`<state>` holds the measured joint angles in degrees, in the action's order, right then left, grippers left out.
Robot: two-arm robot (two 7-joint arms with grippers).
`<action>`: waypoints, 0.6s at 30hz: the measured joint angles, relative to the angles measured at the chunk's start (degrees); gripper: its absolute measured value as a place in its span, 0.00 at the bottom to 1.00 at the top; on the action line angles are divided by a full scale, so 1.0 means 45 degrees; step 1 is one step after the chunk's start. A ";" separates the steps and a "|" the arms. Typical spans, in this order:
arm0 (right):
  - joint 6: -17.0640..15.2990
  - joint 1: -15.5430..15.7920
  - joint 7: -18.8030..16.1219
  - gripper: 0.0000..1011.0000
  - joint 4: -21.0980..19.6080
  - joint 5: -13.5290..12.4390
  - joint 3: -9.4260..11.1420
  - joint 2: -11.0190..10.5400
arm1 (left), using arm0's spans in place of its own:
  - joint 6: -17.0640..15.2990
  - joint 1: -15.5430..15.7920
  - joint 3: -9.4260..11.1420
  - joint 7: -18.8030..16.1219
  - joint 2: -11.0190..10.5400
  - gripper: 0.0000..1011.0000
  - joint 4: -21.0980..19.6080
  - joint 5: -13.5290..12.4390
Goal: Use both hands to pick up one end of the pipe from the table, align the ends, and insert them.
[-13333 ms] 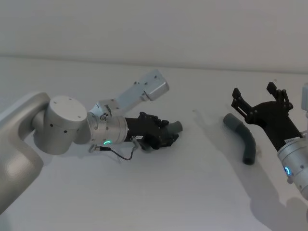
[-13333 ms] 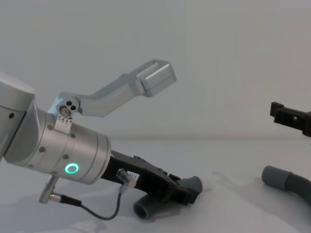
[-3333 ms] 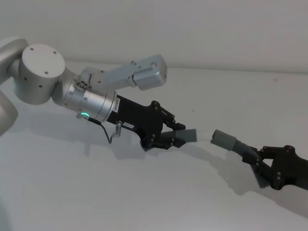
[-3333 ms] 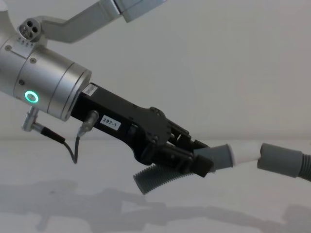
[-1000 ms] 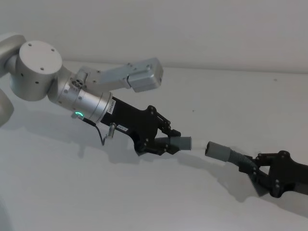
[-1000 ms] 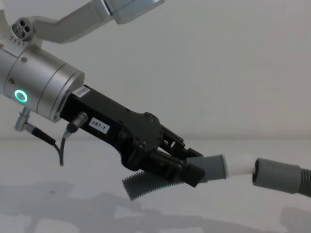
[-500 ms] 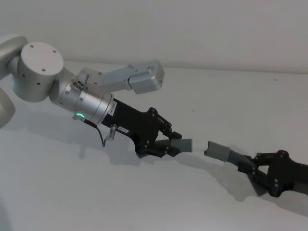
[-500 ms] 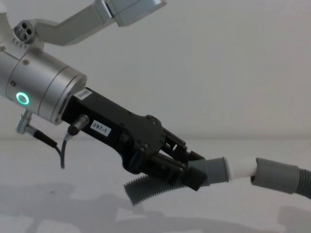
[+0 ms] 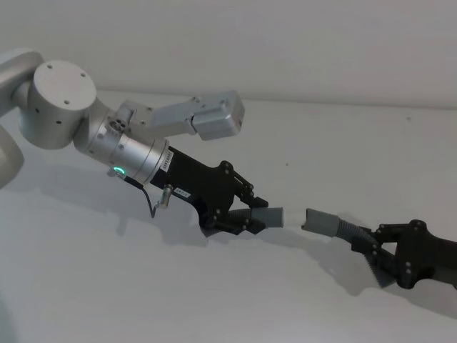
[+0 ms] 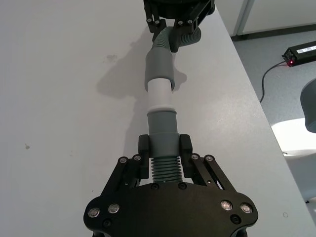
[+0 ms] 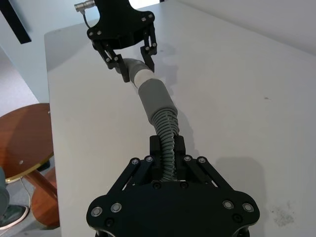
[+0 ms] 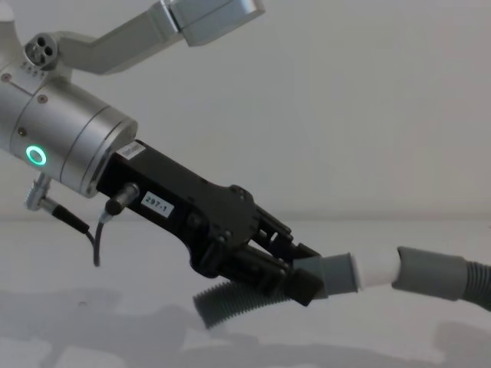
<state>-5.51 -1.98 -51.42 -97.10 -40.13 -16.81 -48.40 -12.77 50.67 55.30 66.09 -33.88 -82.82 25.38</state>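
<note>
Short hose (image 12: 230,300): you see it held off the table by the left gripper; its open ribbed tail curves down and back below the fingers, its smooth cuff (image 12: 334,276) faces the other piece.
Spigot (image 12: 376,270): white, sticking out of the short hose's cuff. In the chest view its tip meets the mouth of the other cuff; in the left wrist view (image 10: 159,93) a stretch of white is exposed between the two cuffs, so it is not pushed fully home. How far the tip has gone in, you cannot tell.
Long hose (image 9: 350,234): held in the air to the right, with its cuff (image 9: 319,221) pointing left at the spigot. The right wrist view puts both pieces roughly on one line.
Left gripper (image 9: 246,216): clamped on the short hose where the ribs meet the cuff, one finger (image 10: 143,149) on each side.
Right gripper (image 9: 377,250): clenched on the ribbed part of the long hose, some way behind its cuff; fingers (image 11: 156,146) pinch it from both sides.
Left wrist (image 12: 69,142): silver cylinder with a green ring lit, a white label on the black body beyond it.
Table (image 9: 214,300): white, below both pieces; neither hose touches it, their shadows fall on it.
</note>
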 joint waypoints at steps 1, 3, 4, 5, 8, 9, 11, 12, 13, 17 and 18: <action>0.0000 -0.0018 -0.0004 0.16 0.0010 -0.0010 -0.0014 0.0004 | -0.0001 0.0037 0.0034 0.0029 0.0004 0.35 0.0024 -0.0010; 0.0000 -0.0067 -0.0018 0.16 0.0043 -0.0030 -0.0057 0.0015 | -0.0007 0.0092 0.0084 0.0062 0.0007 0.35 0.0068 -0.0027; 0.0000 -0.0087 -0.0022 0.16 0.0051 -0.0034 -0.0071 0.0018 | -0.0009 0.0111 0.0098 0.0066 0.0010 0.35 0.0083 -0.0031; 0.0000 -0.0109 -0.0034 0.16 0.0070 -0.0044 -0.0093 0.0020 | -0.0014 0.0131 0.0113 0.0078 0.0012 0.35 0.0099 -0.0038; 0.0003 -0.0156 -0.0064 0.16 0.0099 -0.0071 -0.0136 0.0022 | -0.0033 0.0213 0.0184 0.0114 0.0028 0.35 0.0170 -0.0064; 0.0006 -0.0169 -0.0071 0.16 0.0108 -0.0077 -0.0148 0.0022 | -0.0033 0.0213 0.0184 0.0114 0.0028 0.35 0.0170 -0.0064; 0.0034 -0.0208 -0.0094 0.16 0.0131 -0.0091 -0.0187 0.0021 | -0.0054 0.0296 0.0244 0.0145 0.0056 0.35 0.0241 -0.0090; 0.0041 -0.0219 -0.0101 0.16 0.0135 -0.0095 -0.0196 0.0019 | -0.0061 0.0316 0.0260 0.0151 0.0066 0.35 0.0259 -0.0101; 0.0064 -0.0240 -0.0120 0.16 0.0142 -0.0100 -0.0220 0.0010 | -0.0070 0.0354 0.0291 0.0156 0.0085 0.35 0.0292 -0.0114; 0.0136 -0.0285 -0.0196 0.16 0.0150 -0.0103 -0.0281 -0.0023 | -0.0086 0.0446 0.0349 0.0159 0.0146 0.35 0.0380 -0.0134; 0.0160 -0.0303 -0.0215 0.16 0.0150 -0.0103 -0.0305 -0.0042 | -0.0088 0.0461 0.0357 0.0159 0.0159 0.35 0.0397 -0.0135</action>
<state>-4.79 -3.34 -52.39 -96.43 -40.59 -18.18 -48.59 -13.17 52.74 56.91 66.80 -33.16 -81.03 24.77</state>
